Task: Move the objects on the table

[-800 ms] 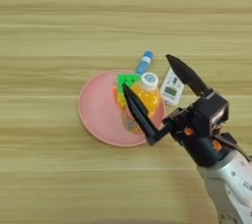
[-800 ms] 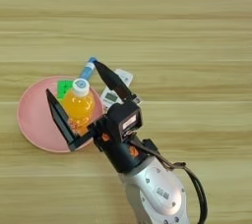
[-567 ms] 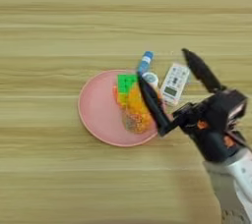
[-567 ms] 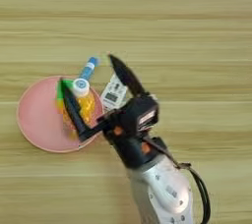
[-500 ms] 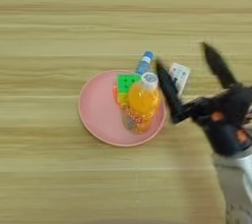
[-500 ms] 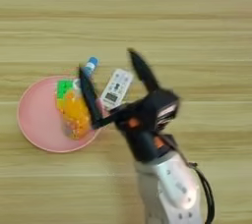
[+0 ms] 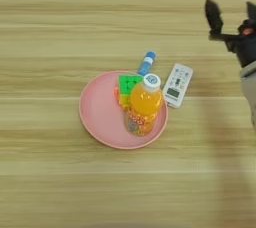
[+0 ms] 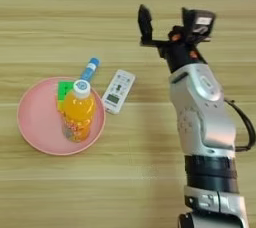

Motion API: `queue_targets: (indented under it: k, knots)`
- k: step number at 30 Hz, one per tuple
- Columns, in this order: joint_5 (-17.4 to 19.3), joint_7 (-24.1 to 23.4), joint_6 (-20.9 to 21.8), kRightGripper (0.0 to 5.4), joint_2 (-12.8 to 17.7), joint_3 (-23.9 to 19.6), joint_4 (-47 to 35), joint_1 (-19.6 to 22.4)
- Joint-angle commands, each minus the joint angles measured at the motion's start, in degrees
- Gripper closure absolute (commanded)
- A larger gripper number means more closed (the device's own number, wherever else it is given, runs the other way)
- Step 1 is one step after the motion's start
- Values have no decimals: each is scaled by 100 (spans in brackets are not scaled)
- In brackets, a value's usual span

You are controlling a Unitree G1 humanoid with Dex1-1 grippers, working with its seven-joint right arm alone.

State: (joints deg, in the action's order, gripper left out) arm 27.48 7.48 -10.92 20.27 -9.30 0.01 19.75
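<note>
The gripper (image 8: 167, 19) is held wide open and empty, raised over bare table (image 8: 75, 182) well to the right of the objects. The juice bottle (image 7: 143, 104) is standing on the right part of the pink plate (image 7: 100, 117), cap pointing up. The puzzle cube (image 7: 127, 86) is seen on the plate, touching the bottle. The marker (image 7: 146, 63) lies just beyond the plate rim. The remote (image 7: 177, 84) lies flat just right of the plate.
</note>
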Motion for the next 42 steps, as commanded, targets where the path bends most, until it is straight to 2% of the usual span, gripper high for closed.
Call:
queue_targets:
  k: [1,5,9,11,16,20,24,28,35,42]
  knots:
    - [-853,560,125,5,262,548,1273,1743]
    - [-1114,790,21,5,159,724,1954,1978]
    - [-1319,630,-252,5,144,659,2484,2147]
    - [-1420,574,-376,5,124,623,2592,2204]
    - [-1624,824,-544,5,44,769,2666,2298]
    - [-1844,761,-962,5,-44,872,2589,2236]
    - [-1649,375,-1848,5,-225,534,1911,1945]
    - [-1587,-48,-2699,5,-413,304,588,1370]
    - [-1709,-457,-3519,5,-638,259,-690,615]
    - [-1863,-533,-3834,5,-772,433,-1090,115]
